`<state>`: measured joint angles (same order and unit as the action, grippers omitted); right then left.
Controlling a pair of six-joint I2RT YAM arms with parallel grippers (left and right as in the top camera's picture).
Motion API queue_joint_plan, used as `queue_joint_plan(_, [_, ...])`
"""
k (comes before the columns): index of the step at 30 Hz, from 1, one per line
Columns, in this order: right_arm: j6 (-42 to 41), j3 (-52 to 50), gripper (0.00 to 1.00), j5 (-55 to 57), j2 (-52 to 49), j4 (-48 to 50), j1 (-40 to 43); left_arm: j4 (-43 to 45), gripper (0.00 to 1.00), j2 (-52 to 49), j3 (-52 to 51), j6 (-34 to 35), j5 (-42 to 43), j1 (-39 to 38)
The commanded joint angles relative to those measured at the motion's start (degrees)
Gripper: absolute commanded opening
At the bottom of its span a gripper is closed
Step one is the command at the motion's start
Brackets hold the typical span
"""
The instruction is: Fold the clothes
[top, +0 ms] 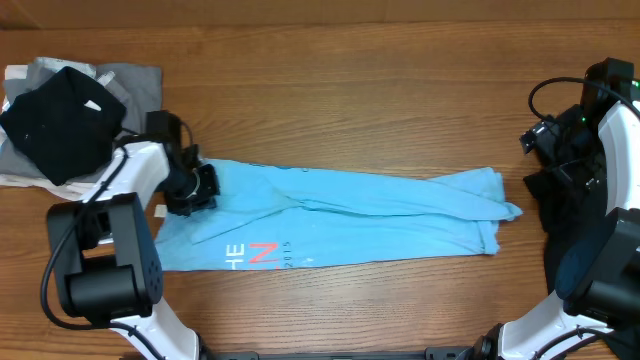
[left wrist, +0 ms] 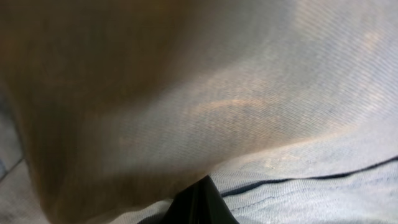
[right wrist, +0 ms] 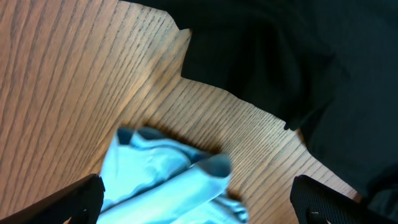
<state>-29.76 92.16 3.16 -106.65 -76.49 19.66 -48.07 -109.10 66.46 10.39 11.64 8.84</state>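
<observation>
Overhead: blue shirt (top: 380,215) lies flat mid-table (top: 350,90), long axis running left–right, printed end toward the left arm, narrower end toward the right arm. Left end effector (top: 190,190) sits on the shirt's upper left corner, touching the cloth. Left wrist view is filled with fabric close to the lens and only one dark fingertip (left wrist: 199,202) shows. Clamped or not: cannot tell, possibly pinching an edge. Right end effector (right wrist: 199,202): fingers apart, nothing held. The shirt's right end lies between them in view, with a black garment (right wrist: 298,62) beyond. Judgement: each arm is nearer its own end, so a fold across the long axis would carry one end toward the other. Pile (top: 60,120) of clothes at far left, close to the shirt's corner.
</observation>
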Motion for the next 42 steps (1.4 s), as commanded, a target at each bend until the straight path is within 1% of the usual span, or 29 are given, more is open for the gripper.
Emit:
queue_joint_plan(1, [0.3,1.1,1.0,-0.3,2.1,0.1,-0.1,0.2,0.04,-0.3,-1.5,0.3,-8.0,4.0])
queue_joint_plan(11, [2.0,1.1,1.0,-0.8,2.1,0.0,-1.6,-0.2,0.04,-0.3,-1.3,0.4,-9.3,13.6])
queue_joint_plan(18, [2.2,1.1,1.0,-0.7,2.1,0.6,-3.4,-1.6,0.04,-0.3,0.2,0.3,-9.3,18.3])
queue_joint_plan(24, [2.2,1.1,1.0,-0.9,2.1,2.2,-5.0,-8.2,0.04,-0.3,6.6,0.3,-8.4,18.3])
queue_joint_plan(32, [2.2,1.1,1.0,-0.9,2.1,2.1,-7.3,-16.1,0.04,1.0,17.1,-0.1,0.8,16.5])
queue_joint_plan(37, [2.2,1.2,1.0,-0.8,2.1,2.1,-7.7,-19.2,0.04,4.1,22.3,-0.1,2.0,14.4])
queue_joint_plan(39, [2.2,1.2,1.0,-0.8,2.6,0.6,-7.7,-20.3,0.04,6.0,24.2,-0.1,2.0,13.2])
queue_joint_plan(40, [2.2,1.2,1.0,-0.7,3.2,-0.7,-7.7,-20.5,0.07,7.2,25.0,-0.1,2.0,12.5])
queue_joint_plan(41, [2.2,1.2,1.0,-0.7,3.8,-1.7,-7.7,-20.4,0.13,8.5,25.6,-0.1,2.0,11.9])
queue_joint_plan(42, [2.2,1.2,1.0,-0.7,4.6,-2.9,-7.7,-20.2,0.27,9.7,26.1,-0.1,2.0,11.2])
